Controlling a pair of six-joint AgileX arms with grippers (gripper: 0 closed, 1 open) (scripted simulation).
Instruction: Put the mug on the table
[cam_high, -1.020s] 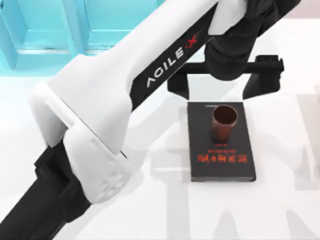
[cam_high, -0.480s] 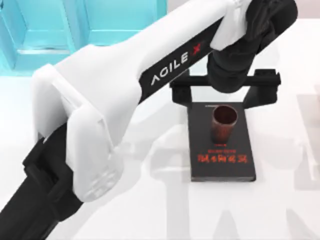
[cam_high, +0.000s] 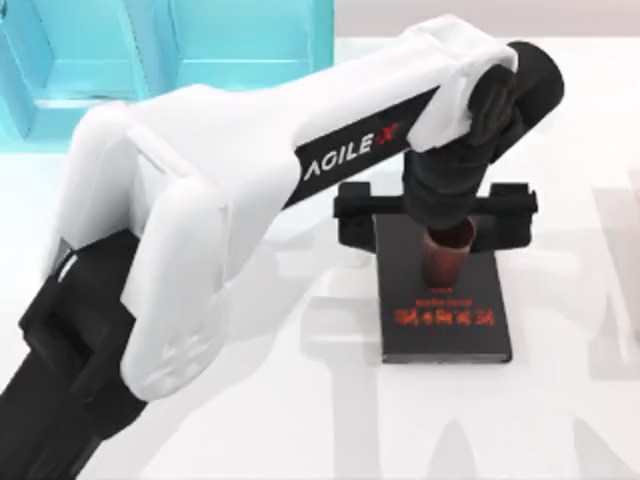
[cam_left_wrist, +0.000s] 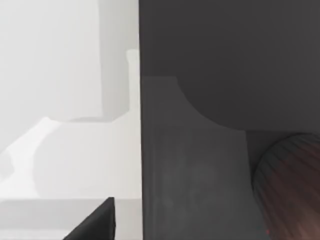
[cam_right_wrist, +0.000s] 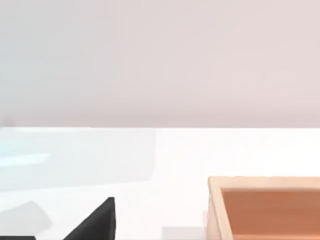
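Note:
The reddish-brown mug (cam_high: 446, 264) stands upright on the far half of a black book (cam_high: 446, 325) with red lettering, which lies on the white table (cam_high: 560, 420). My left gripper (cam_high: 433, 236) hangs open right over the mug, its fingers (cam_high: 357, 218) spread wide to either side, and its wrist hides the mug's rim. In the left wrist view the mug (cam_left_wrist: 292, 192) is close, on the dark book (cam_left_wrist: 200, 165). My right gripper (cam_right_wrist: 95, 223) is parked low over the table, away from the book.
A turquoise shelf unit (cam_high: 160, 55) stands at the back left. My left arm's white body (cam_high: 200, 230) crosses the left half of the top view. A wooden box (cam_right_wrist: 265, 210) sits near the right gripper. Bare table surrounds the book.
My left gripper has moved toward the front and down over the mug, now covering its rim. The mug and the book have not moved.

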